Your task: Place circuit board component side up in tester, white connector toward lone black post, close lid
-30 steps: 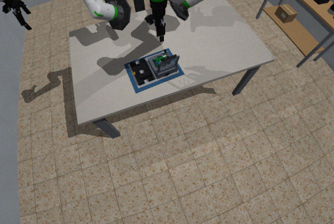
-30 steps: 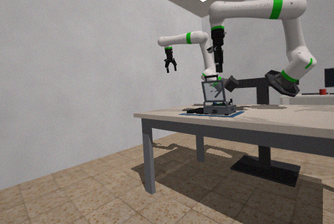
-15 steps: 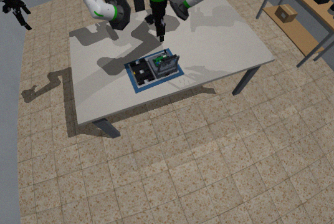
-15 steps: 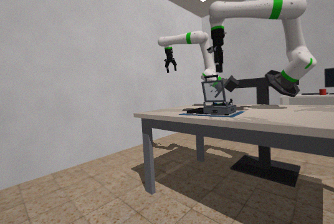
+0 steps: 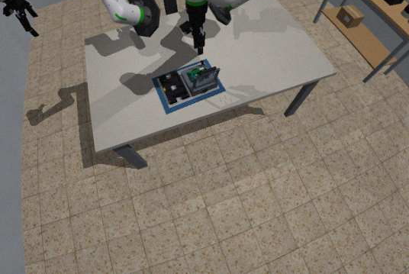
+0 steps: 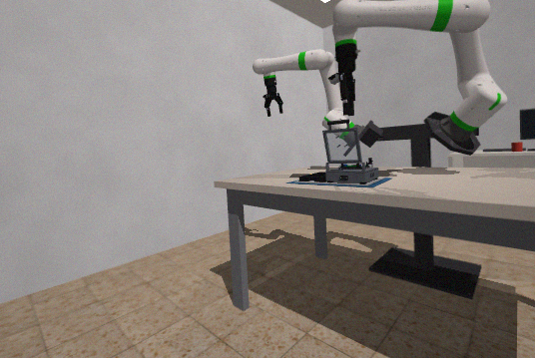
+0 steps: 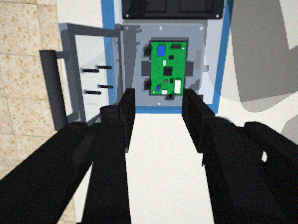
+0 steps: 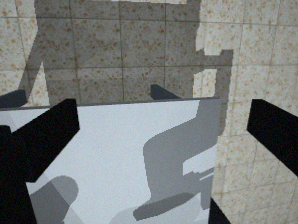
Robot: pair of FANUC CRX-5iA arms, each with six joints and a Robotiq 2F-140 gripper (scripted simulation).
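The green circuit board (image 7: 168, 60) (image 5: 194, 72) lies component side up in the grey tester (image 7: 192, 35) (image 6: 343, 176). Its white connector (image 7: 177, 86) is at the lower right of the board in the left wrist view, at the end near the lone black post (image 5: 202, 62). Whether the two pins pass through its holes cannot be seen. The clear-windowed lid (image 7: 90, 30) (image 6: 324, 147) stands open, roughly upright. My left gripper (image 7: 158, 102) (image 5: 201, 53) (image 6: 348, 114) is part open and empty, above the tester's back edge. My right gripper (image 8: 163, 114) (image 6: 274, 114) is wide open and empty, far from the tester.
The black tray (image 7: 172, 7) (image 5: 173, 87) sits beside the tester on the blue-rimmed plate (image 5: 168, 110) (image 7: 150, 109). The lid's handle (image 7: 52, 90) stands out on the side away from the arms. The plate lies on the pale table (image 5: 267, 51), near its front edge.
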